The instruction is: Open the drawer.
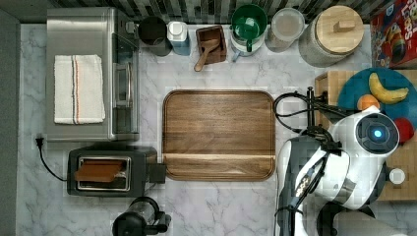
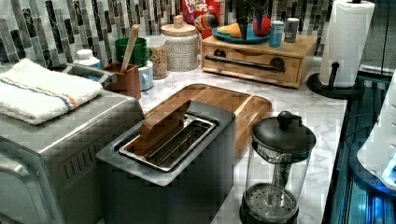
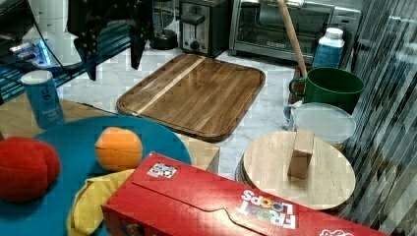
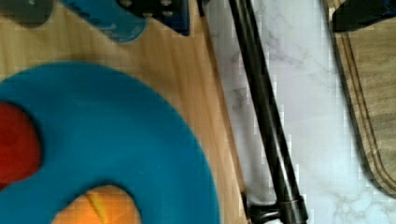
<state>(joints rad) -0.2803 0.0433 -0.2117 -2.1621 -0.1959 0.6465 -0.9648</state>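
Observation:
The drawer (image 2: 254, 60) is the front of a light wooden unit (image 1: 327, 81) with a long black bar handle (image 2: 245, 63) on two mounts, and it looks closed. My gripper (image 4: 259, 11) hangs open above the handle (image 4: 266, 107). One dark finger (image 4: 159, 9) is over the unit's top and the other (image 4: 359, 14) is over the counter side, so the bar runs between them. I see no contact with the bar. In the right view the gripper (image 3: 114, 54) shows as two dark fingers above the counter. The white arm (image 1: 344, 157) covers the gripper from above.
A teal plate (image 1: 351, 88) with a banana, an orange and a red fruit sits on the unit, beside a small blue can (image 3: 44, 98). The walnut tray (image 1: 219, 135) lies just in front of the drawer. A paper towel roll (image 2: 345, 42) stands beside the unit.

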